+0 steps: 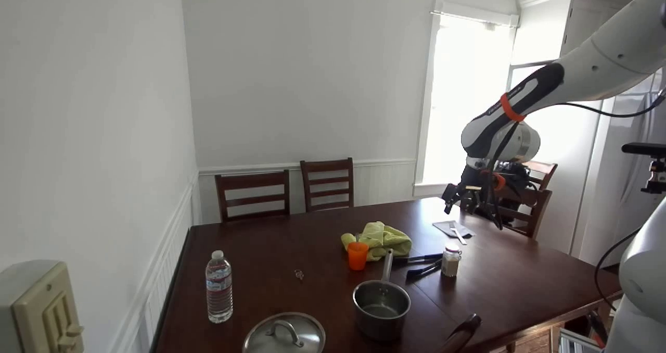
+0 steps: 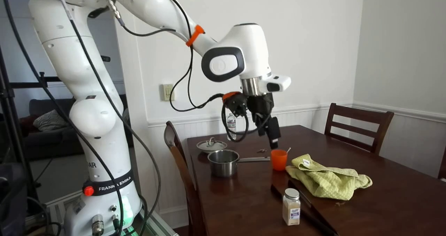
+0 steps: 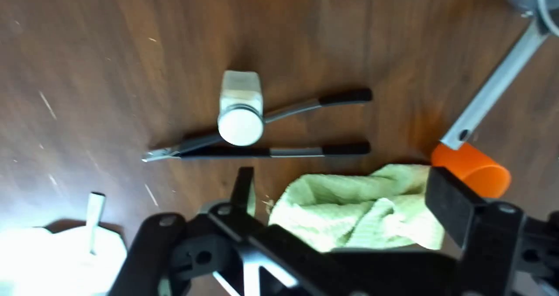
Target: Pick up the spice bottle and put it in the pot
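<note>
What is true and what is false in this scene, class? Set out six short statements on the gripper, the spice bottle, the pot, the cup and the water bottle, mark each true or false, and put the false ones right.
1. The spice bottle stands upright on the table, outside the pot. True.
2. The spice bottle hangs in the air. False: it rests on the table, and the gripper is open and holds nothing.
3. The cup is orange and stands beside a yellow-green cloth. True.
4. The pot is covered. False: it is open, and the lid lies on the table beside it.
5. The water bottle has its cap on. True.
6. The cup lies on its side. False: it stands upright.
</note>
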Motion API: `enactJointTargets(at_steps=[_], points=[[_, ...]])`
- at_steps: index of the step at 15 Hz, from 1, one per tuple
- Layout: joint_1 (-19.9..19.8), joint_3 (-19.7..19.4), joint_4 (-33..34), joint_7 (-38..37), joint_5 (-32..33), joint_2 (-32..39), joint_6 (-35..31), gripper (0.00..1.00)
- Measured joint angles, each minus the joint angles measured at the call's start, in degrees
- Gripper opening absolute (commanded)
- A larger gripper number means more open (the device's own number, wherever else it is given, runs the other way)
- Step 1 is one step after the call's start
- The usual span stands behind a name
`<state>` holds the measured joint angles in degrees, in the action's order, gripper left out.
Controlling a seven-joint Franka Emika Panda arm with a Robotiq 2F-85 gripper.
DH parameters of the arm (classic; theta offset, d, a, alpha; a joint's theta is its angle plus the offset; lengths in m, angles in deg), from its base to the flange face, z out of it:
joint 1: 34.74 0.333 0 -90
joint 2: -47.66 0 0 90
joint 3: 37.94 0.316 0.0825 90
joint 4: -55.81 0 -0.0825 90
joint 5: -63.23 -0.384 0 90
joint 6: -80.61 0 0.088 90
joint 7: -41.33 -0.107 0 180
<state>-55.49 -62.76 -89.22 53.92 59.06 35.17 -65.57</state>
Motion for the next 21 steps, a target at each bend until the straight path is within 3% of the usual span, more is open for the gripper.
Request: enactJointTargets(at_steps=[3,7,14,21], points=[[-0.4,-2.1,2.7,0.2,-2.0,9.7,-3.3,1.00],[-0.9,-1.1,10.2,1.8,-7.9,22.1,-3.8,1.00],[-0.9,0.9,9.4,1.4,-6.3,21.1,-7.2,1.00],[-1.0,3.1,9.6,-1.6,-6.4,25.2,-8.0,1.00]])
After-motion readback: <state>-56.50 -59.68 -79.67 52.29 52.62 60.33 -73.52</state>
